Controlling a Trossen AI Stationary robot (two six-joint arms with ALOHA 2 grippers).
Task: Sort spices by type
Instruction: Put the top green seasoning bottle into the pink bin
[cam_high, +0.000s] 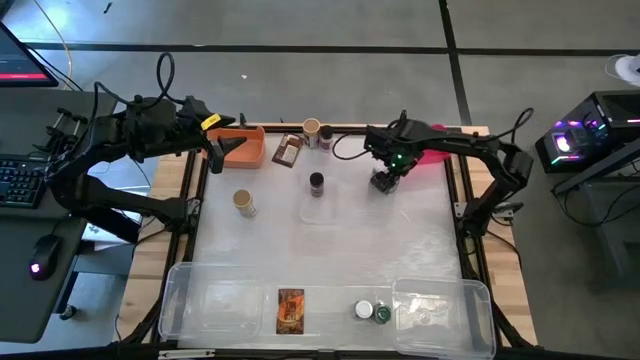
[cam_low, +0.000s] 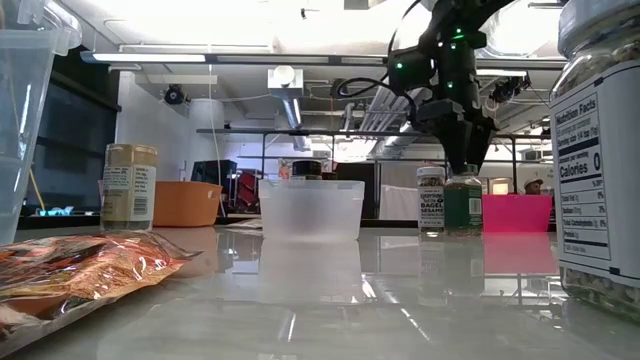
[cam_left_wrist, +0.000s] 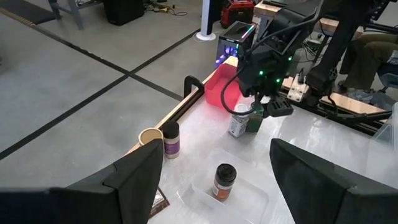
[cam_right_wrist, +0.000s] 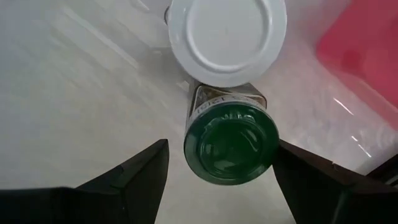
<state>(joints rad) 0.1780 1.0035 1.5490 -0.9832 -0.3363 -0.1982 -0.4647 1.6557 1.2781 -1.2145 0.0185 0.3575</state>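
The right gripper (cam_right_wrist: 229, 163) hangs directly above a green-capped jar (cam_right_wrist: 231, 144), its two fingers spread wide to either side of the cap and closed on nothing — the grasp is not yet made. The jar stands upright near the far right of the table (cam_high: 330, 250), touching or just beside a white-capped jar (cam_right_wrist: 227, 38), with the pink bin (cam_right_wrist: 367, 56) close behind them. Farther out, a dark-capped jar (cam_high: 316, 183) sits in a small clear tub (cam_low: 311, 208) at mid-table, a tan-capped jar (cam_high: 243, 203) stands alone to the left, and another tan-capped jar (cam_high: 312, 129) and a brown packet (cam_high: 289, 150) lie by the far edge near the orange bin (cam_high: 246, 152). An orange packet (cam_high: 290, 310) and two more jars (cam_high: 372, 312) rest between the large clear tubs (cam_high: 215, 305) at the near edge. The left gripper (cam_left_wrist: 214, 171) waits over the orange bin, fingers apart and empty. The step in hand appears to be picking up the green-capped jar; the next move likely calls for a short descent and a closing on the cap alone — the neighbouring jar leaves little clearance on that side.
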